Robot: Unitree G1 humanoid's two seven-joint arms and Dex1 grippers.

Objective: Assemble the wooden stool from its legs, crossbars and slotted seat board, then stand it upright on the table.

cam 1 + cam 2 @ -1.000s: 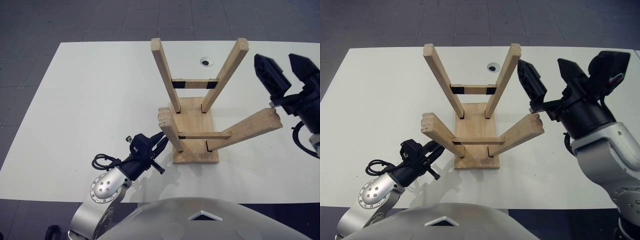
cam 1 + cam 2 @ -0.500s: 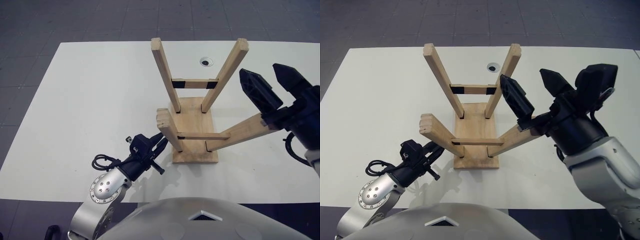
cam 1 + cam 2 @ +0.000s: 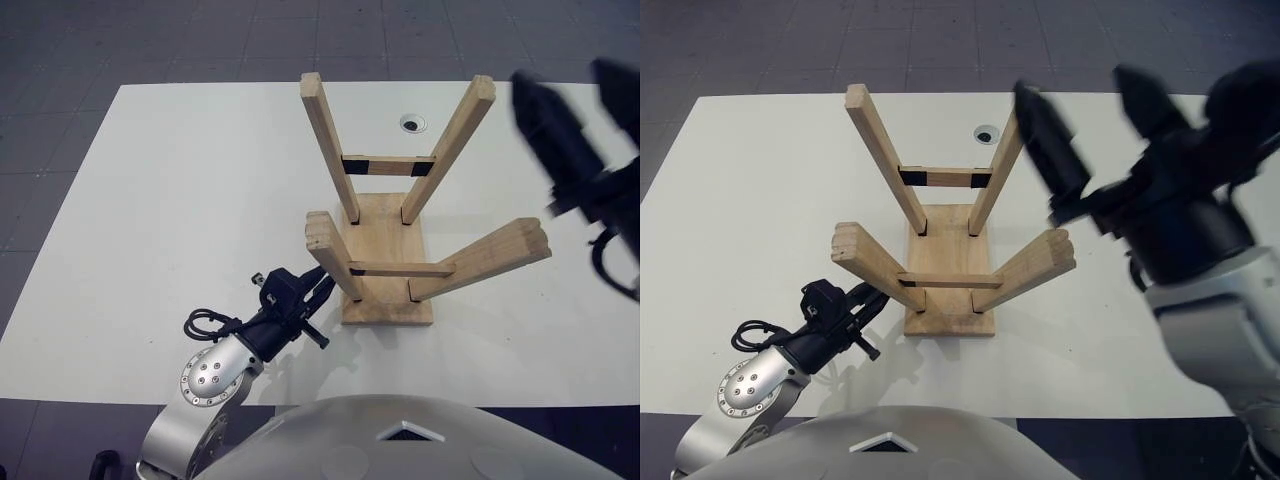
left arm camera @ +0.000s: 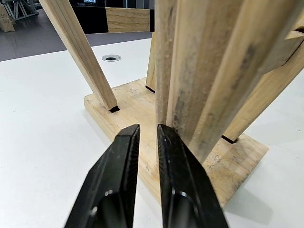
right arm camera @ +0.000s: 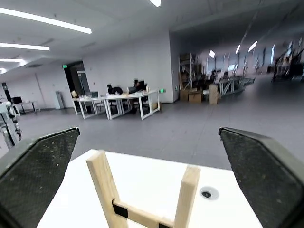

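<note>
The wooden stool lies upside down, its seat board [image 3: 385, 228] flat on the white table [image 3: 180, 200]. Two far legs [image 3: 330, 150] stand up from the board, joined by a crossbar [image 3: 388, 165]. The near left leg [image 3: 330, 255] and near right leg [image 3: 485, 258] splay toward me, with a second crossbar [image 3: 400, 268] between them. My left gripper [image 3: 322, 285] rests low by the board's near left corner, shut on nothing, its tips [image 4: 146, 130] close to the near left leg. My right gripper [image 3: 1070, 85] hangs open in the air above and right of the stool.
A round cable hole [image 3: 410, 123] sits in the table behind the stool. Bare tabletop spreads to the left of the stool and in front of it. Dark floor surrounds the table.
My right gripper dipped onto the near right leg's top, then rose up and away. The stool slid slightly left. The left arm kept still.
</note>
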